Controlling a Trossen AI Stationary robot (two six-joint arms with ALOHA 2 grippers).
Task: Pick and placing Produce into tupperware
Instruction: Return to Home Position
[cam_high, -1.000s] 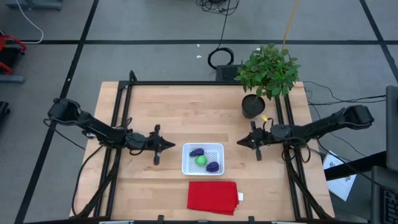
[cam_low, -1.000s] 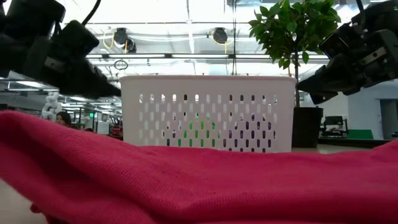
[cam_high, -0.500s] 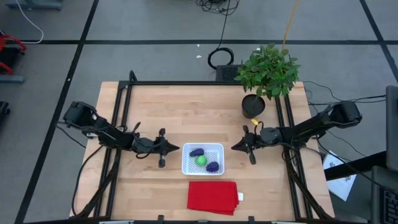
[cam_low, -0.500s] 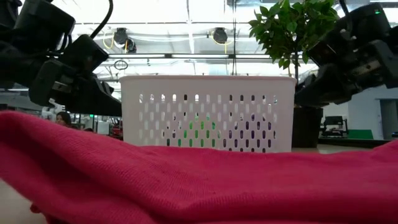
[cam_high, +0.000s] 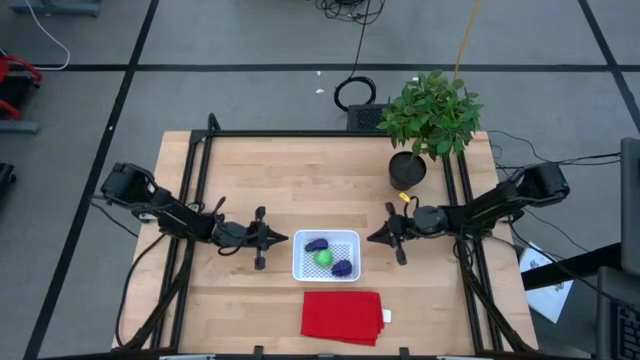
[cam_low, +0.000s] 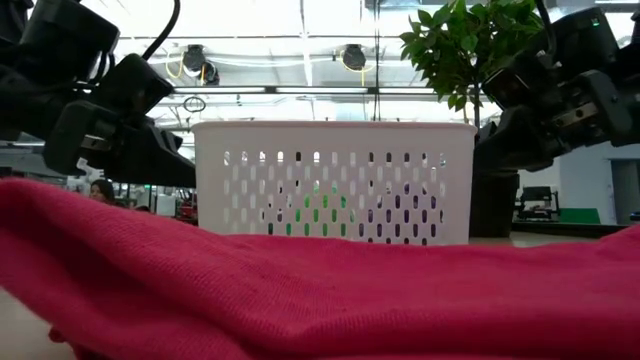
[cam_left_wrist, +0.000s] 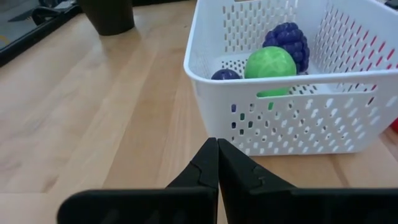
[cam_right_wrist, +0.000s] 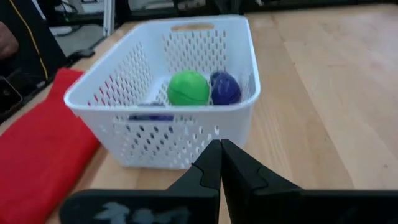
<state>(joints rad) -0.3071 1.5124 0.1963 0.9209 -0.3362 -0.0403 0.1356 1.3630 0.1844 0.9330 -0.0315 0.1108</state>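
Tupperware: you find the white tupperware (cam_high: 327, 232) upright on the table (cam_high: 290, 170), between the two grippers and a little apart from the red cloth (cam_high: 342, 316), which lies toward the table's front edge.
Produce: all three pieces lie inside the tupperware. You see the green ball (cam_high: 323, 257) in the middle, one purple lump (cam_high: 317, 244) at its far left and the other purple lump (cam_high: 342, 268) at its near right. Each lump is close against the ball.
Left gripper: your left gripper (cam_high: 285, 239) sits low beside the tupperware's left wall, tip aimed at it, apart from it. Its fingers (cam_left_wrist: 208, 163) are pressed together with nothing between them.
Right gripper: your right gripper (cam_high: 370, 238) mirrors it by the right wall, also clear of the plastic. Its fingers (cam_right_wrist: 210, 163) are likewise closed tight on nothing.
Level view: from table height the red cloth fills the foreground, and the green ball shows through the wall slots.
Surroundings: a potted plant (cam_high: 430, 112) stands at the far right of the table, behind the right arm.
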